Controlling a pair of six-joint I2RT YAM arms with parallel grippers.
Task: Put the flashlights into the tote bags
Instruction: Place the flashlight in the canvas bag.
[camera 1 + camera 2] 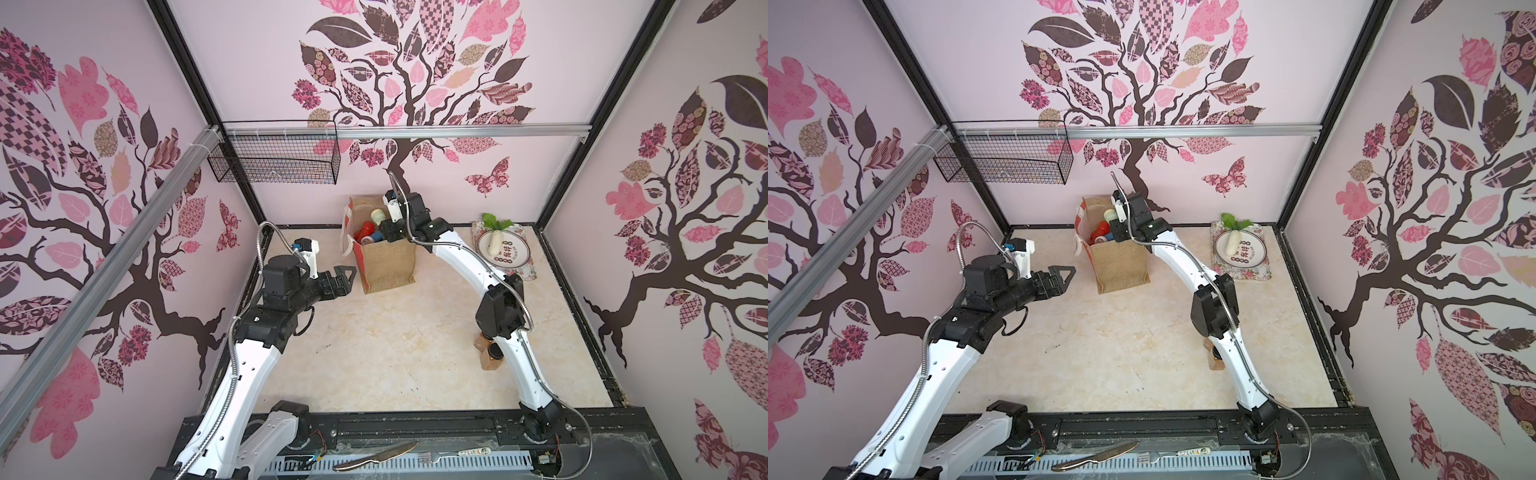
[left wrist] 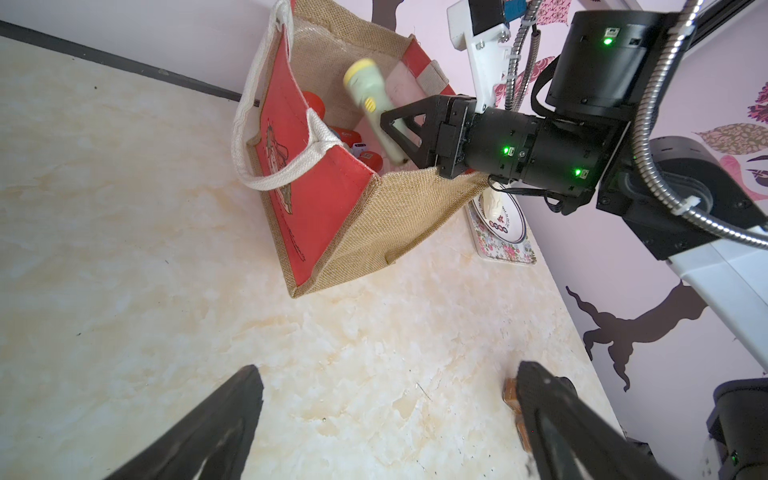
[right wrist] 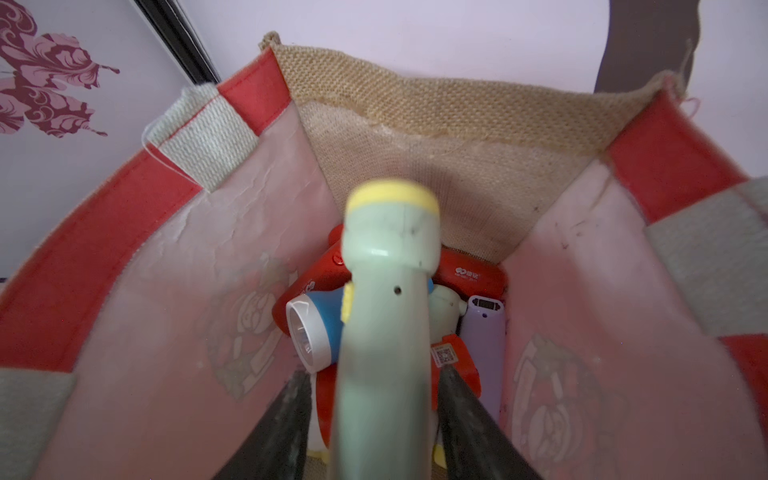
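Flashlights (image 3: pixel 469 272) lie heaped at the bottom of the tote bag (image 1: pixel 388 266), straight below the right gripper (image 3: pixel 374 386): several red, 1 blue flashlight (image 3: pixel 322 320) and 1 lilac flashlight (image 3: pixel 484 345). A pale green flashlight (image 3: pixel 386 291) with a yellow head ring sits between that gripper's 2 fingers, inside the bag's mouth, head pointing away from the wrist. The jaws stand parted, a slim gap on each side of its barrel. The left gripper (image 1: pixel 348 279) hangs near the bag's red side, not touching it, spread wide and holding nothing.
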